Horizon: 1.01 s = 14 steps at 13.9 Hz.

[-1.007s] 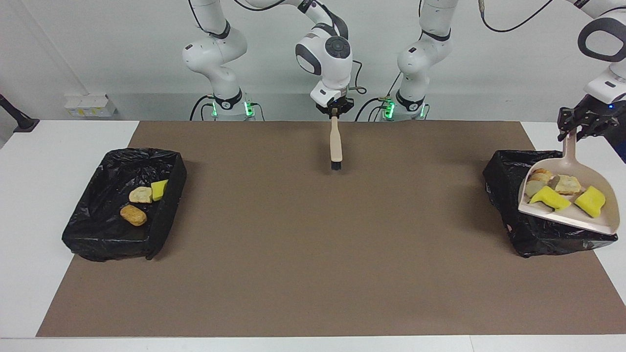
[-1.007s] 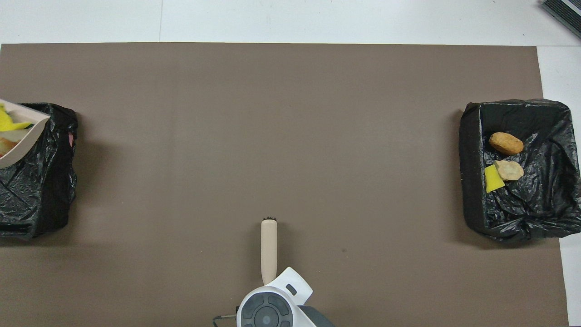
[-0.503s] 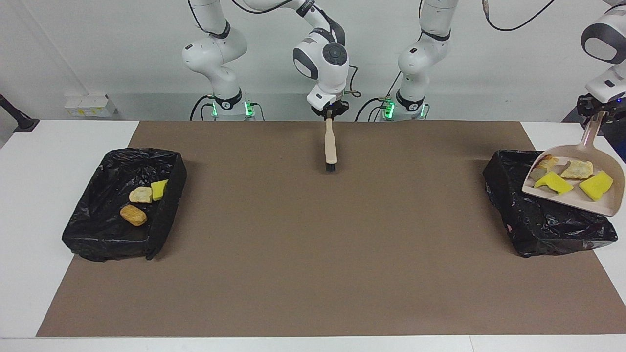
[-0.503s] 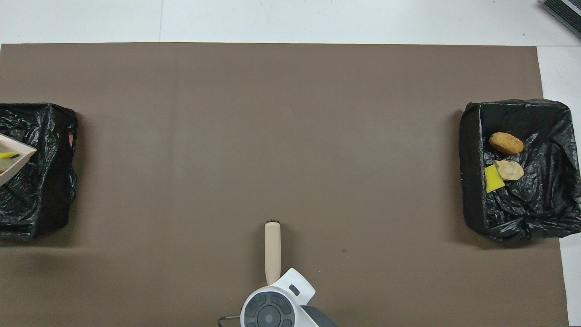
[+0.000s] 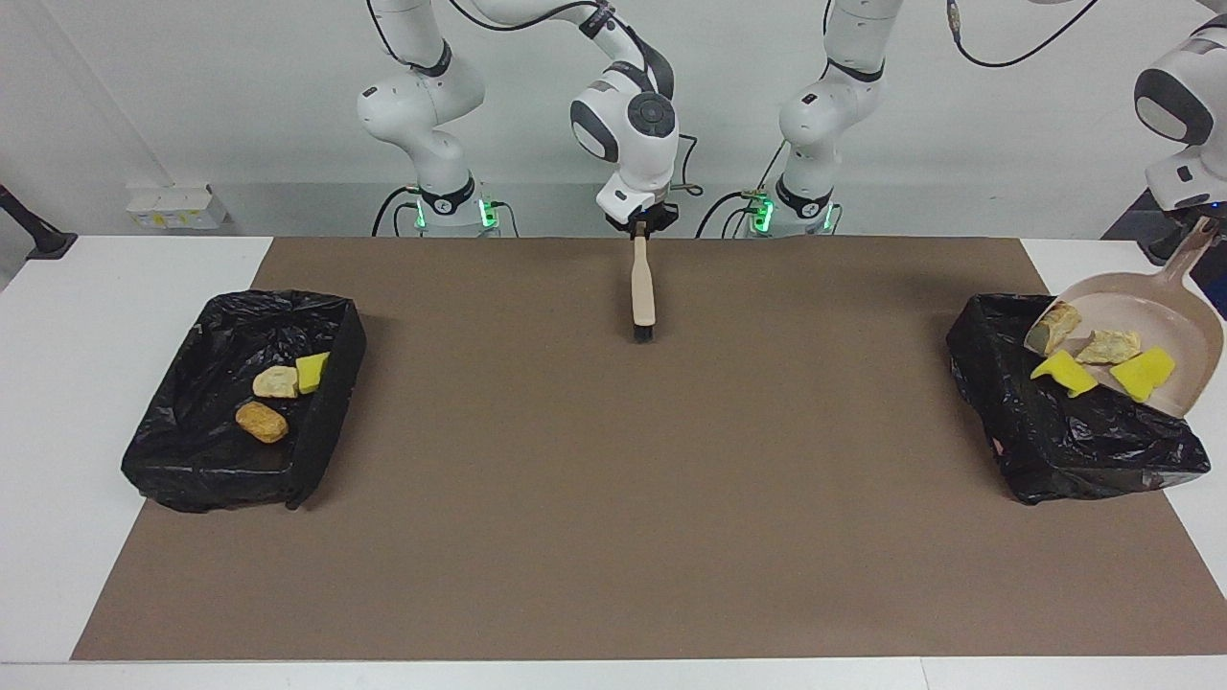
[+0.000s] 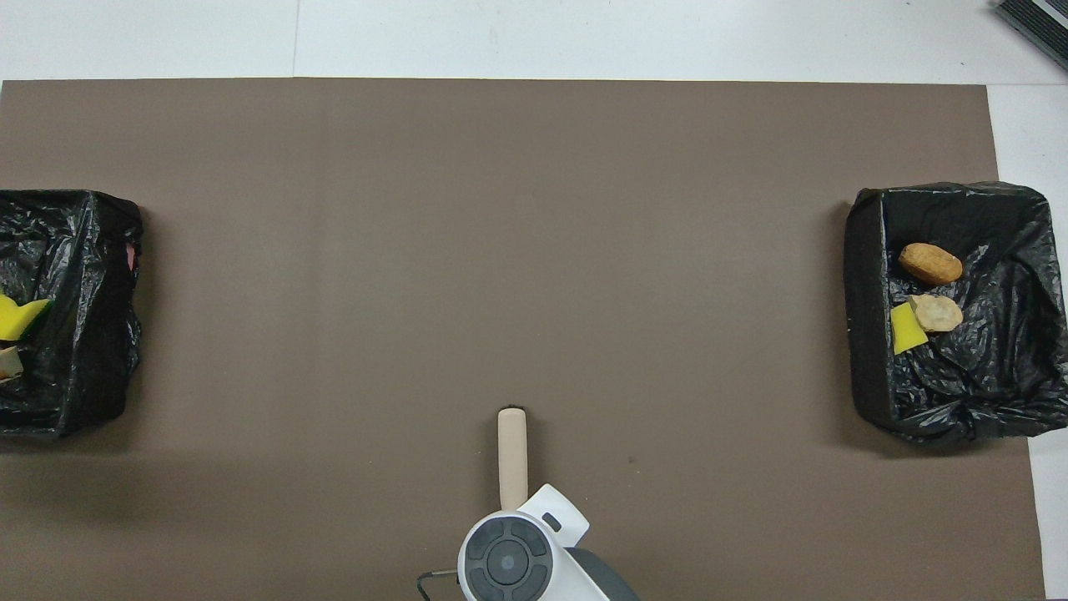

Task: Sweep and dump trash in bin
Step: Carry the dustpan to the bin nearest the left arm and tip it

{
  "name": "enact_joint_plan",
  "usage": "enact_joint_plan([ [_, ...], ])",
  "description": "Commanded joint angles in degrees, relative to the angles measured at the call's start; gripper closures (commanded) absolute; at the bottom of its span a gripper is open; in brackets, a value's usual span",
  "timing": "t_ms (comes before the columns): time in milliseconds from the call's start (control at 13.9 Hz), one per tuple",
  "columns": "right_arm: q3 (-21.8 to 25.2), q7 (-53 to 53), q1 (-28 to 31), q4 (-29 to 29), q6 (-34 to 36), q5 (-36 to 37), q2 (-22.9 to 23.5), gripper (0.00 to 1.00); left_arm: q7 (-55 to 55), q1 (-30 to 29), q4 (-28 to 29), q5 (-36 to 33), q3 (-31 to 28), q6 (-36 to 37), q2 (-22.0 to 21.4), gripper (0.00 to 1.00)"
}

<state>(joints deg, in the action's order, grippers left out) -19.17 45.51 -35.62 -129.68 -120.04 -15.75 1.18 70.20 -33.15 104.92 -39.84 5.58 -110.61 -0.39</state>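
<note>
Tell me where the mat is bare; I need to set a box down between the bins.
The brown mat lies bare between the two black bins, away from the brush the right gripper holds. It is crowded over the bin where the dustpan tips its scraps.

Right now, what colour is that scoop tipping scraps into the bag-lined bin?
Pale beige; the dustpan shows best in the facing view.

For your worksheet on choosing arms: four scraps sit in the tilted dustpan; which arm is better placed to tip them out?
Left. Its gripper holds the dustpan over the bin; the right gripper holds the brush mid-table.
</note>
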Motion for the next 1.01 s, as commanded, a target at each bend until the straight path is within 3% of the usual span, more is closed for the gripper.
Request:
enact_joint_plan([
  [0,-0.3,-1.9,0.7,0.1,-1.5,-1.9,0.7,0.82,3.6,1.3,-3.5,-3.2,-0.5,0.1,1.5,1.00],
  [144,-0.3,-1.5,0.6,0.9,-0.8,-1.8,1.0,0.69,5.3,1.4,-5.2,-4.2,-0.3,0.5,2.2,1.00],
  [288,-0.2,-1.8,0.7,1.4,-0.7,-1.8,1.0,0.46,5.4,3.0,-5.8,-5.7,-0.3,0.5,2.2,1.00],
  [719,0.1,-2.8,5.4,2.9,3.0,-1.7,-3.1,0.41,6.8,7.0,-7.3,-13.9,-0.2,-0.5,3.3,1.00],
  [935,0.2,-3.2,11.4,4.1,9.0,-1.7,-7.9,0.17,9.3,7.3,-12.3,-14.9,-0.3,-0.2,6.3,1.00],
])
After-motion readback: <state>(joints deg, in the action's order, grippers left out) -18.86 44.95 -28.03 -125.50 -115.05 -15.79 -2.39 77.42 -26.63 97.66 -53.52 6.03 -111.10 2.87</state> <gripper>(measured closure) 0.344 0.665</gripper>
